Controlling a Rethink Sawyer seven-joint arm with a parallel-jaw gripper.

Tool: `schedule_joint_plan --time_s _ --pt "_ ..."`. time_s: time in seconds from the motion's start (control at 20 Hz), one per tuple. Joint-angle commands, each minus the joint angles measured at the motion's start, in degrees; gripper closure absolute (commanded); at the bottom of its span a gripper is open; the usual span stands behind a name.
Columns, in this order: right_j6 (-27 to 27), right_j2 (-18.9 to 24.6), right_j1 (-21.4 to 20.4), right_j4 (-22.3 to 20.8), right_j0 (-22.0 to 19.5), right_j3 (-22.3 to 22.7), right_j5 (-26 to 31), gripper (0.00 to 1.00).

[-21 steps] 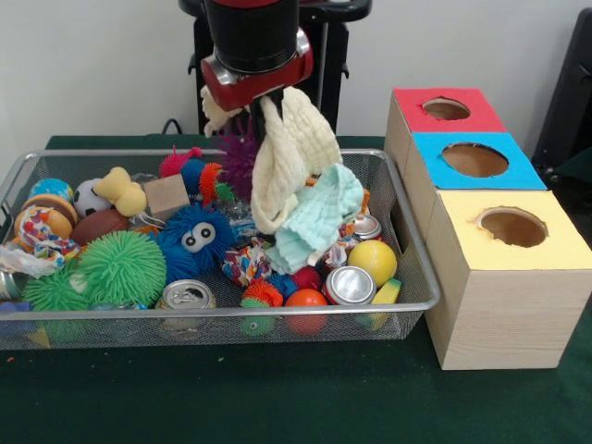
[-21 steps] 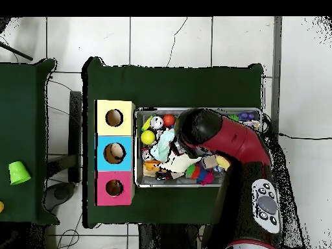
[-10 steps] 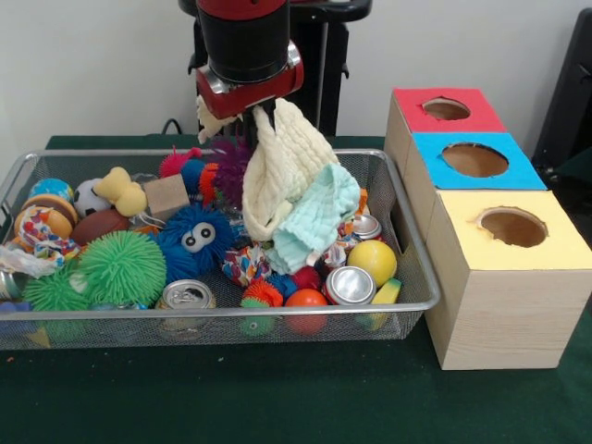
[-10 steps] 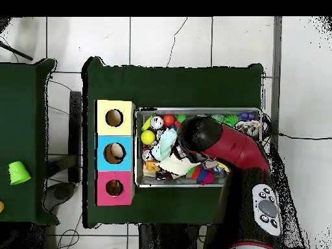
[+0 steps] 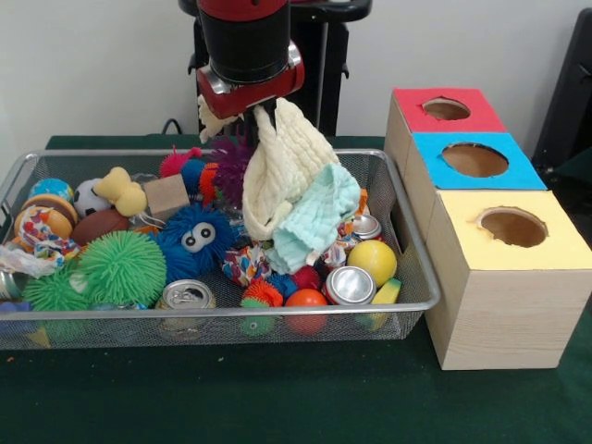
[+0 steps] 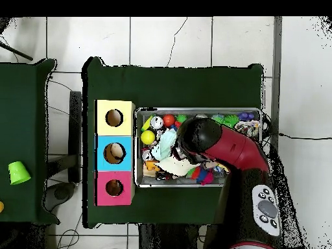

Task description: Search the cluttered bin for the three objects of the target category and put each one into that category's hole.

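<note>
My gripper [image 5: 261, 113] hangs over the middle of the wire bin [image 5: 408, 236], shut on a cream cloth [image 5: 287, 162] that droops from it. A pale teal cloth [image 5: 320, 220] hangs with the cream one, its lower end touching the clutter. In the overhead view the arm [image 6: 224, 146] hides the gripper; the cream cloth [image 6: 175, 167] and teal cloth [image 6: 165, 142] show beside it. Beside the bin, three wooden boxes have a red-topped hole [image 5: 446, 108], a blue-topped hole [image 5: 474, 159] and a yellow-topped hole [image 5: 512, 227].
The bin holds a blue fuzzy toy [image 5: 194, 239], a green spiky ball [image 5: 122, 268], drink cans [image 5: 350, 285], a yellow ball [image 5: 373, 261], a wooden block [image 5: 166, 196] and other toys. In the overhead view a green cup [image 6: 19, 172] stands on a side table.
The gripper has sunk a little and shifted left in the front view, moving both cloths with it. Over the last half second it has barely moved.
</note>
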Motion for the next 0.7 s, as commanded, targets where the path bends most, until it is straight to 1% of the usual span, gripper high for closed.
schedule_joint_plan --time_s 0.05,0.15,0.35,0.4,0.55,0.6,0.7 --pt "10.4 4.3 2.9 -0.1 -1.8 5.3 -5.8 1.00" --pt "10.4 5.1 3.4 0.6 -2.5 6.6 -8.6 1.00" --pt "12.4 5.4 5.5 0.9 -1.5 4.6 -11.1 1.00" --pt "12.9 5.4 6.0 1.1 -1.2 4.0 -11.4 1.00" --pt "14.1 4.8 7.3 1.2 0.4 0.8 -8.6 1.00" --pt "14.3 4.8 7.4 1.3 0.6 0.6 -8.6 1.00" --pt "14.2 5.2 7.7 1.8 0.4 0.9 -10.3 1.00"
